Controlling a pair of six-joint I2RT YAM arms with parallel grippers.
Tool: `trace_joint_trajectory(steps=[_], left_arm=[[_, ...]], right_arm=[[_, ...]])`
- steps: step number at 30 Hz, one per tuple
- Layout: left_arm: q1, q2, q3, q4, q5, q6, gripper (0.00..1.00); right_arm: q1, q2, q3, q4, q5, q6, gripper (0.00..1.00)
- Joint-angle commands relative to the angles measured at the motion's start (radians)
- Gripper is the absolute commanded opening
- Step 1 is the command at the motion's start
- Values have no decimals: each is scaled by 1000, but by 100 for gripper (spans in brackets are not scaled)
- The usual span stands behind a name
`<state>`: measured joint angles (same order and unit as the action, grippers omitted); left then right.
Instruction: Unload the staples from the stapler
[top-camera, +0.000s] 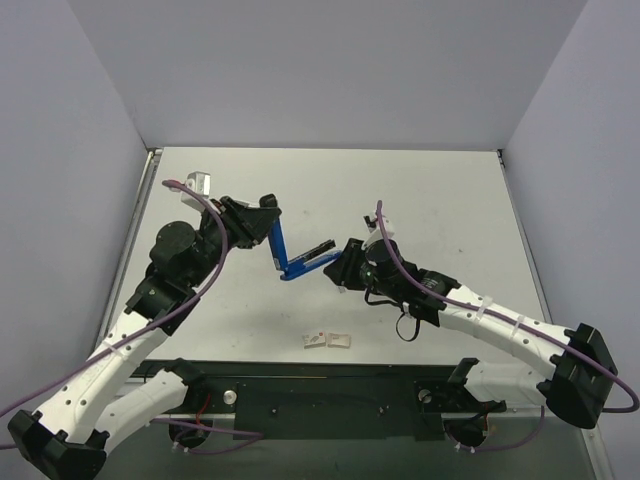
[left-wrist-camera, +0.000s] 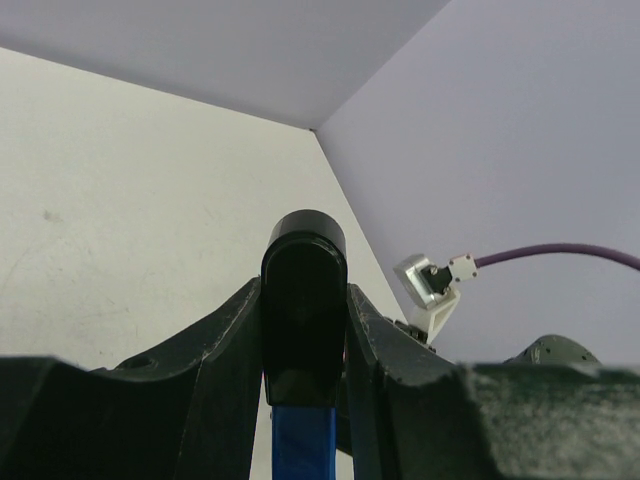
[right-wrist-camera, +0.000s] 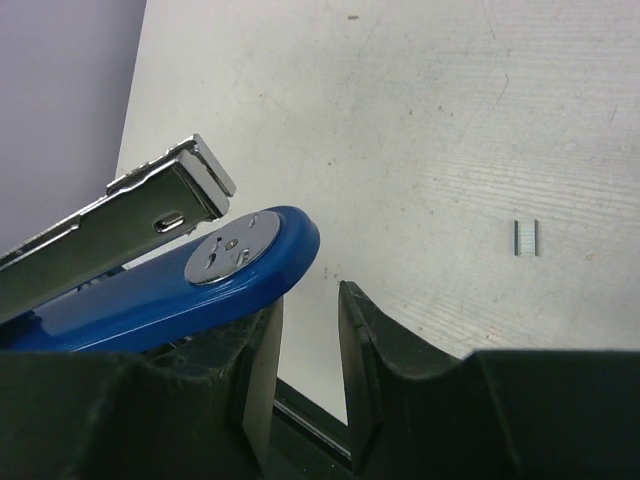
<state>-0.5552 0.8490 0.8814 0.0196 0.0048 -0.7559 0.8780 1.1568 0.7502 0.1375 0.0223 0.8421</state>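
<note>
Left fingers (top-camera: 263, 210), top view: closed on the black end of the small slim blue stapler (top-camera: 282, 250) with a silvery inner track. It is held near the middle of the white table (top-camera: 440, 200), a little toward its left edge. The stapler is hinged open in a V. One blue limb rises to the left fingers and the other reaches toward the right fingers (top-camera: 345, 262). From this view it cannot be told whether those grip it. Two small white paper scraps with red marks (top-camera: 328, 341) lie side by side near the table's near edge.

Left wrist view: left fingers (left-wrist-camera: 225, 340) clamp the stapler's (left-wrist-camera: 304, 300) rounded black end from both sides, with its blue body below.

Right wrist view: right fingers (right-wrist-camera: 365, 340) stand slightly parted, with bare table between them. The stapler's blue base (right-wrist-camera: 130, 305), with its round metal plate, lies against the picture-left finger, and the silvery track is raised above it. A small grey staple piece (right-wrist-camera: 526, 237) lies flat on the table, well apart.
</note>
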Motion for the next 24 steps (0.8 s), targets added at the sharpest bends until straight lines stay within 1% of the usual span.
trace_joint_trajectory(steps=[1,7,10,12,13,16,19,24], left_arm=[[0,-51,2,42,119,-72,0],[-2,-70,-13,34,213,-72,0],[-2,-64,-27,62,261,-69,0],[-2,-64,-45,94,302,-69,0],[-2,-62,-50,100,319,-63,0],[-2,-53,-50,109,369,-34,0],[-2,-41,-44,131,463,-5,0],[-2,-34,-48,175,572,24,0]], right_arm=[[4,-11,100,-21,50,-70,25],[4,-9,161,-38,21,-135,25],[4,-6,196,-47,-13,-173,25],[4,-15,207,-65,-13,-192,26],[4,-22,210,-76,-47,-201,26],[1,-55,244,-134,-67,-271,27],[-8,-91,267,-222,-133,-339,29],[-48,-131,342,-386,-358,-471,30]])
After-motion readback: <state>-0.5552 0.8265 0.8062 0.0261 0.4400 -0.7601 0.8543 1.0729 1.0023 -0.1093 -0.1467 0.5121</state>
